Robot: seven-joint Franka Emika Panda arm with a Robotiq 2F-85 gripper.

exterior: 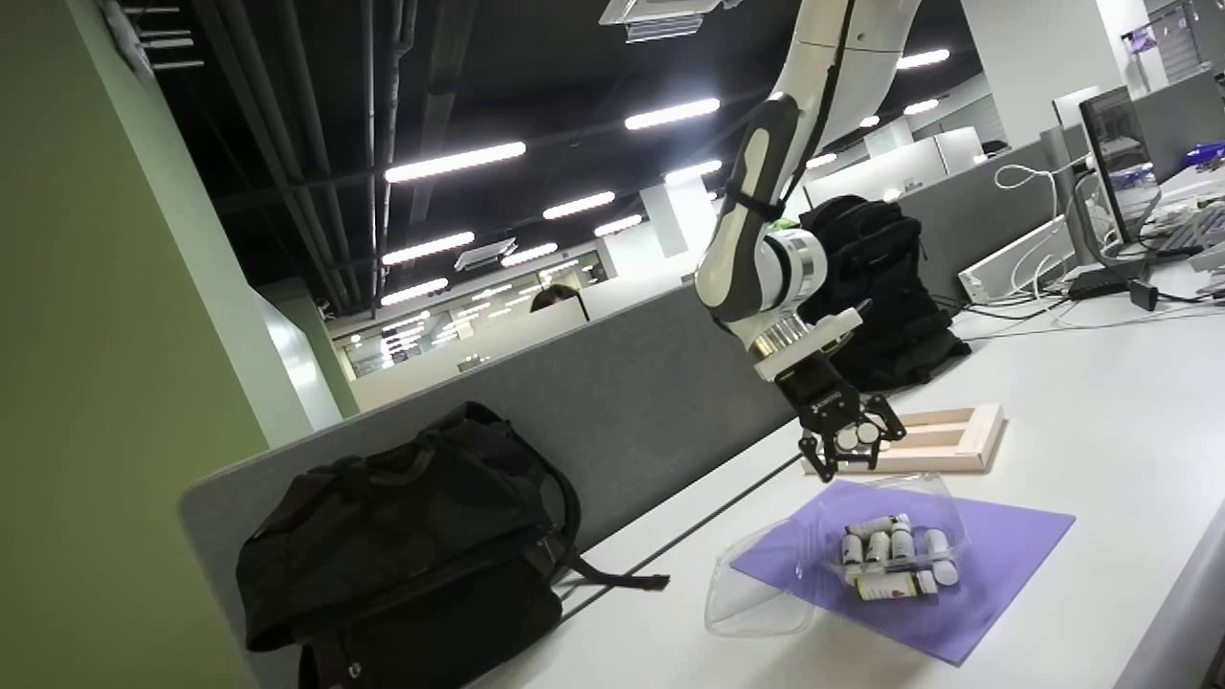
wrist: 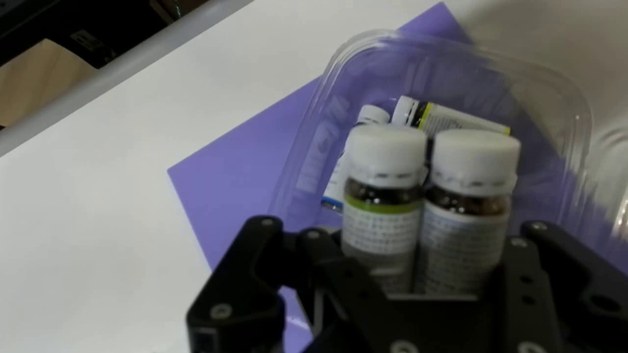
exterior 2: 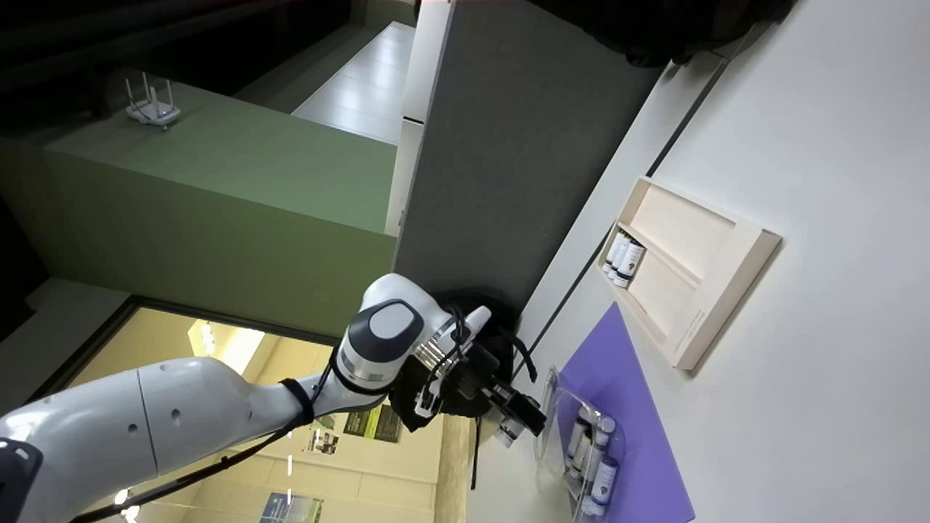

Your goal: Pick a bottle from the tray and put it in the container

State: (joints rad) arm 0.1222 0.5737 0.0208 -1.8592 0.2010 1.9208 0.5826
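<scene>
While my gripper [wrist: 421, 252] hung above the white table [exterior: 1101, 411], it had two white-capped bottles [wrist: 383, 218] pinched side by side, both at once. Left one showed a green band in the wrist view, but the label print was way too blurry for me to read. Near it I could see the clear plastic container [wrist: 549, 122] sitting on a purple sheet [exterior: 1000, 565], a bunch of bottles [exterior: 902, 545] lying inside, a yellow-labelled one on the near side. Its lid [exterior: 761, 584] flopped left past the sheet's edge. On the far side was the wooden tray [exterior 2: 719, 290], a few more bottles [exterior 2: 631, 260] bunched in its left corner in an exterior view. Farther left I had a black backpack [exterior: 412, 555].
</scene>
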